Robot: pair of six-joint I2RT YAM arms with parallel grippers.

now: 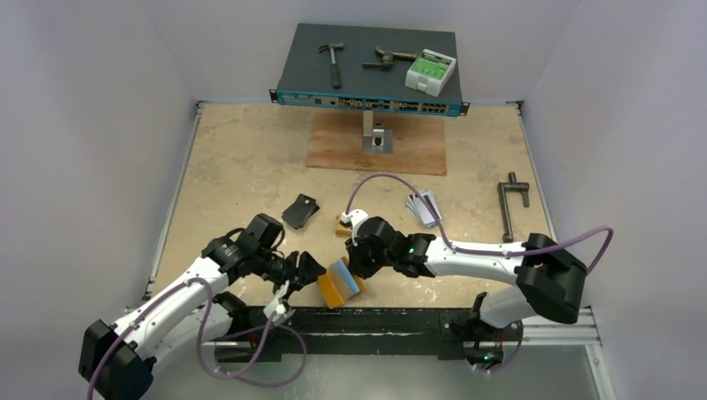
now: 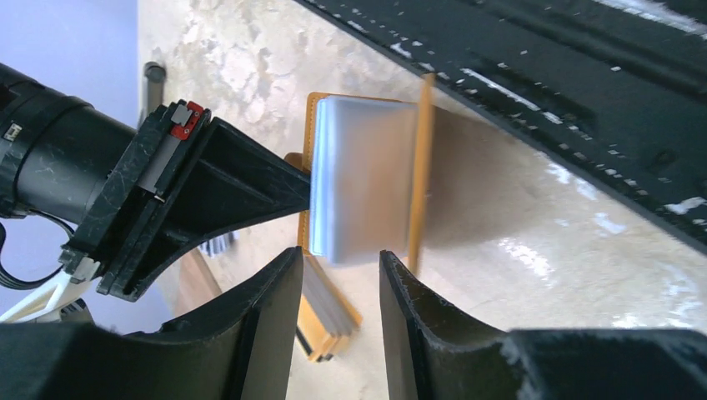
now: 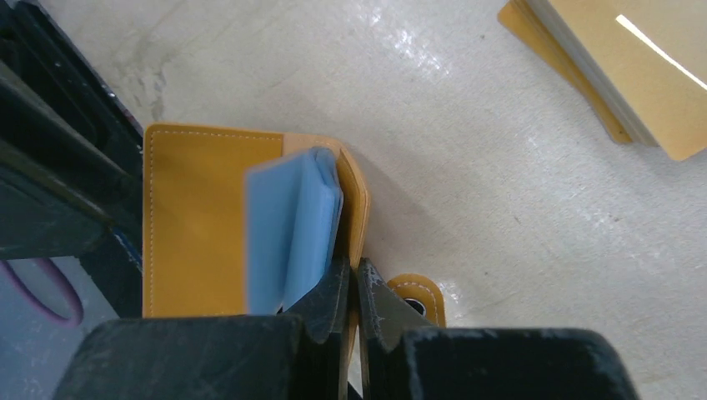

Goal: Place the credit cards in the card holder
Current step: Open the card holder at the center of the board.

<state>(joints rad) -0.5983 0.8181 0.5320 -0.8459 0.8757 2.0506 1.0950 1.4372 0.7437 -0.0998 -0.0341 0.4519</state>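
The orange card holder (image 1: 336,285) stands open near the table's front edge, with its bluish clear sleeves (image 3: 292,221) fanned out. My right gripper (image 3: 354,283) is shut on one orange cover of it, next to the snap tab (image 3: 414,296). My left gripper (image 2: 340,271) is open and empty, just left of the holder (image 2: 367,183) and apart from it. A yellow-orange card stack (image 1: 343,223) lies behind the holder and shows in both wrist views (image 2: 329,312) (image 3: 625,75). Silver-grey cards (image 1: 423,207) lie fanned to the right.
A fanned stack of black cards lies to the left of the card stack. A metal clamp (image 1: 510,204) lies at the right. A wooden board (image 1: 379,146) and a network switch (image 1: 367,92) carrying tools are at the back. The black rail (image 2: 584,100) runs along the front edge.
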